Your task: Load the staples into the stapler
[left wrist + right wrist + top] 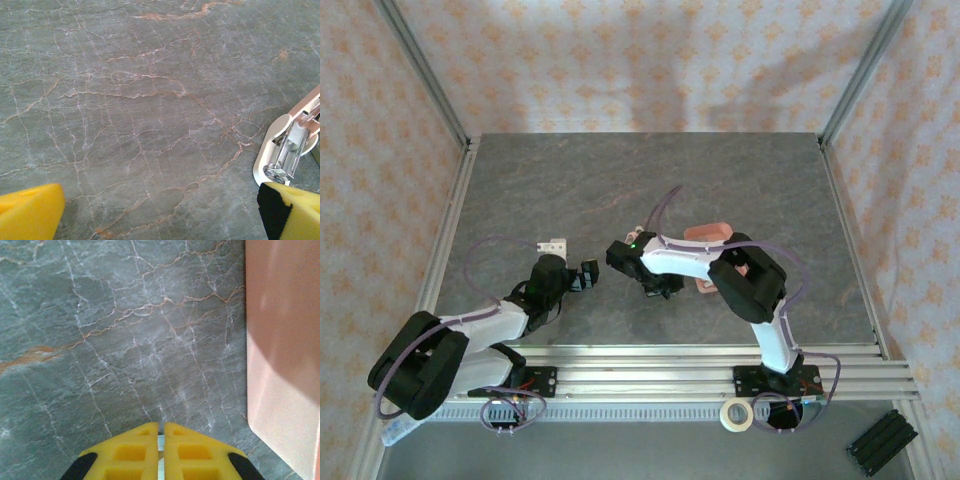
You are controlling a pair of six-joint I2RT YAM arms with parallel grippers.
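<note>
staples [160, 452] barely visible (pinched), stapler [287, 150] cut off

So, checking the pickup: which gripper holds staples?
The right gripper, shut on a thin silvery strip of staples; the left gripper is wide open and empty, beside the stapler.

1. From high behind the near edge, we look steeply down on the whole worktop [650, 190].
2. Our left wrist view faces down, close over the same marbled surface, left of centre.
3. Our right wrist view does likewise, close, near the middle.
</note>
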